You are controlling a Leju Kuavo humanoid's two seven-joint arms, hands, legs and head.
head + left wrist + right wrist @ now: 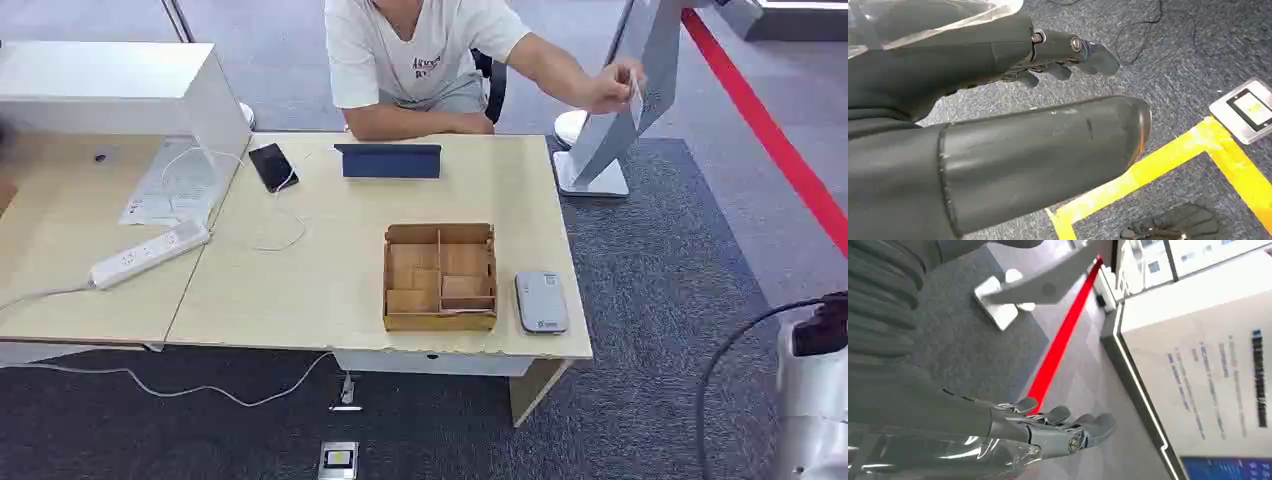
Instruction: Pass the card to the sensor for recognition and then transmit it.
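Head view, left to right. Upper left: a white box [110, 85] sits on the far corner of the light wood table [300, 290]. Below it, a sheet of paper [165, 185], then a white power strip [150, 254] lying at a slant, its cord trailing off the left edge. A black phone [272, 166] lies just right of the box with a thin white cable looping from it. Top centre: a person [420, 60] in a white T-shirt sits behind the table, one forearm resting on its far edge, with a dark blue tablet case [390, 160] in front of them.

Centre: an open wooden box with compartments [440, 277]. Just beside its right side lies a grey card reader [541, 301] — flat, near the table's front edge.

Upper right: the person's hand [612, 88] holds a small white card [636, 98] up by a grey stand [615, 110] that rests on the carpet.

Left wrist view: the left hand [1063, 57] hangs over grey carpet and yellow floor tape [1168, 160], fingers loosely extended, holding nothing.

Right wrist view: the right hand [1058, 427] is likewise empty — fingers out and slightly apart, above carpet and a red floor stripe [1060, 342].
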